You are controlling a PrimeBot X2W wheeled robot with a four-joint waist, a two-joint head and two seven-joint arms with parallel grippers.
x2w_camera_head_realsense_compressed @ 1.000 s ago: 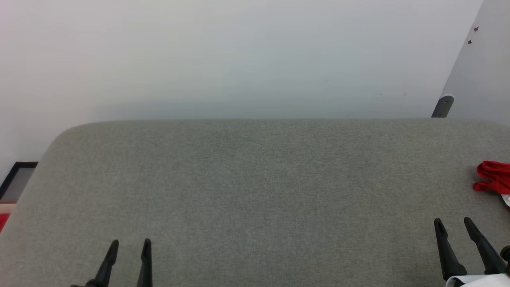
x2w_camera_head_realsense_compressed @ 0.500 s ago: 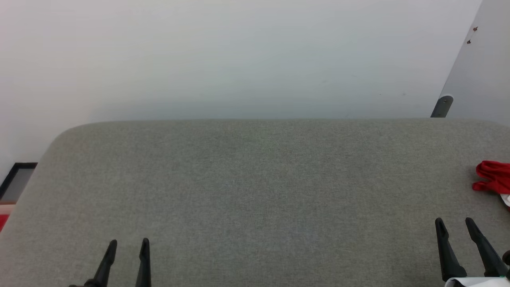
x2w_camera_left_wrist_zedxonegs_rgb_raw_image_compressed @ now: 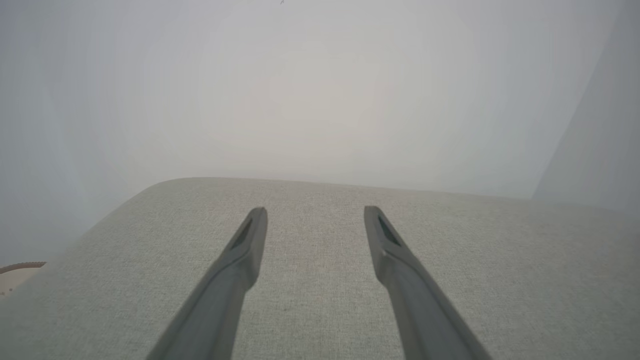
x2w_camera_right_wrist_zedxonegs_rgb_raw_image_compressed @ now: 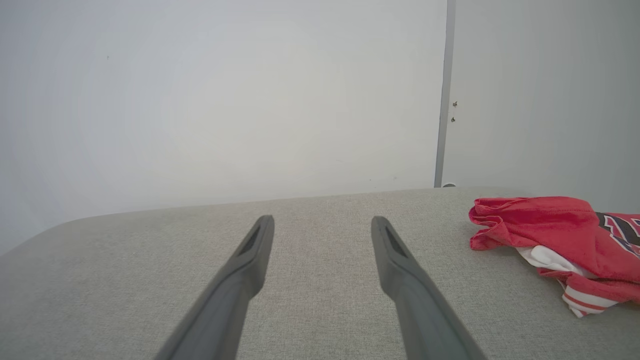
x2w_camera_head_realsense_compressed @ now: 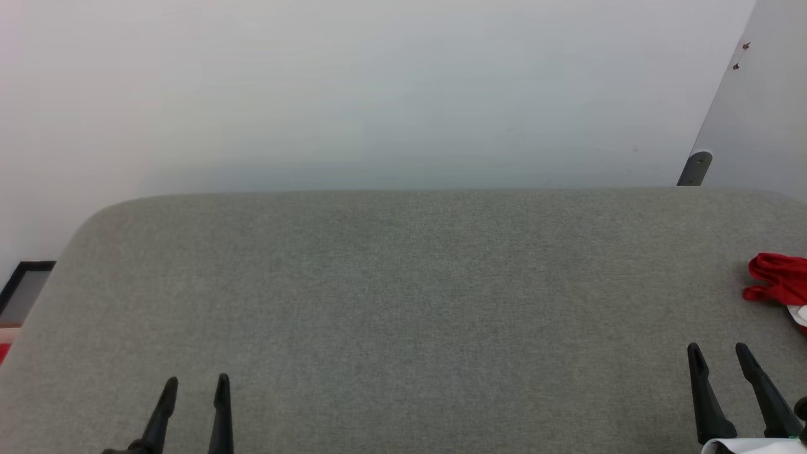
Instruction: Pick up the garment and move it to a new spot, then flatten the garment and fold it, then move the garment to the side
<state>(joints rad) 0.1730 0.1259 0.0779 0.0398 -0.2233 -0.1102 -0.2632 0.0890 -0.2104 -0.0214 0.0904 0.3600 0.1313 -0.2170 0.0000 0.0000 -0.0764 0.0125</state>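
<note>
The right wrist view is showing the crumpled red shirt with white sleeve and striped trim (x2w_camera_right_wrist_zedxonegs_rgb_raw_image_compressed: 555, 235) lying on the grey cloth tabletop (x2w_camera_right_wrist_zedxonegs_rgb_raw_image_compressed: 320, 280), while the head view is catching its red edge at the far right. The black two-fingered left gripper (x2w_camera_head_realsense_compressed: 197, 380) and right gripper (x2w_camera_head_realsense_compressed: 717, 348) are pointing forward, fingers wide apart, holding nothing, with the shirt near the right one. A white wall (x2w_camera_head_realsense_compressed: 378, 94) is standing behind.
</note>
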